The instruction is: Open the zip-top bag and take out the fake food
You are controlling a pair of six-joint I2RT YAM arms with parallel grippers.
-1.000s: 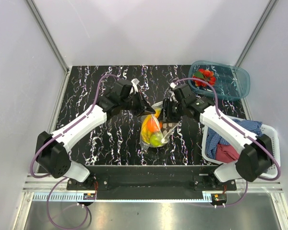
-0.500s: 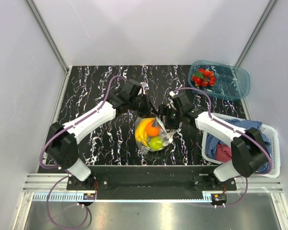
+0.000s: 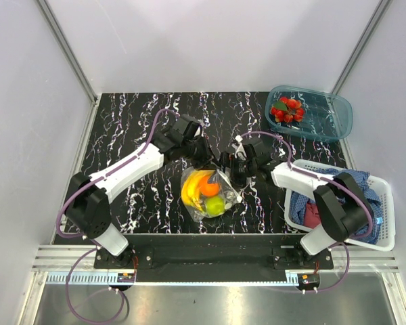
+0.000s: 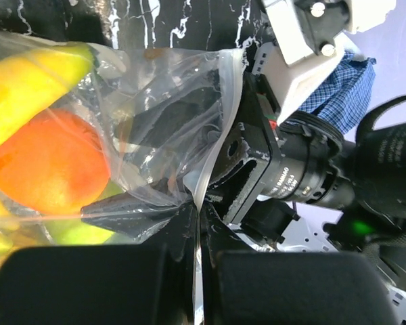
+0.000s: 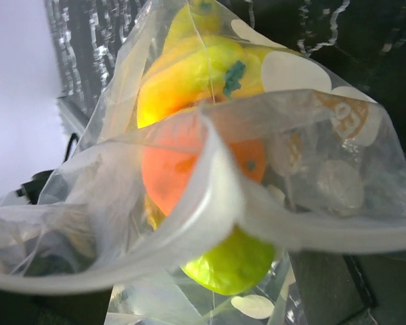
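The zip-top bag (image 3: 206, 195) is sitting close to the middle of the worktop (image 3: 122, 122), a little toward the near edge, and both arms are crowding in over its top end. The left gripper (image 3: 204, 152) is clamping down hard: in its wrist view the clear film is running straight into the closed fingers, so it is pinching one lip of the bag. The right gripper (image 3: 231, 169) is hovering at the opposite lip. It is open and not gripping the plastic.

The right wrist view is looking straight down into the bag, and the two lips are gaping apart there. I'm calling the zip undone, or very nearly.

One piece is looking finished. The red berry cluster (image 3: 287, 110) is lying in the teal tray (image 3: 333, 120) at the far right corner, well apart from the bag. The rest is waiting: the banana (image 3: 191, 185), the orange (image 3: 210, 188) and the green fruit (image 3: 215, 204) are all sitting inside the plastic, packed against each other.

So the opening seems done and most of the emptying is left, three fruits to come out.
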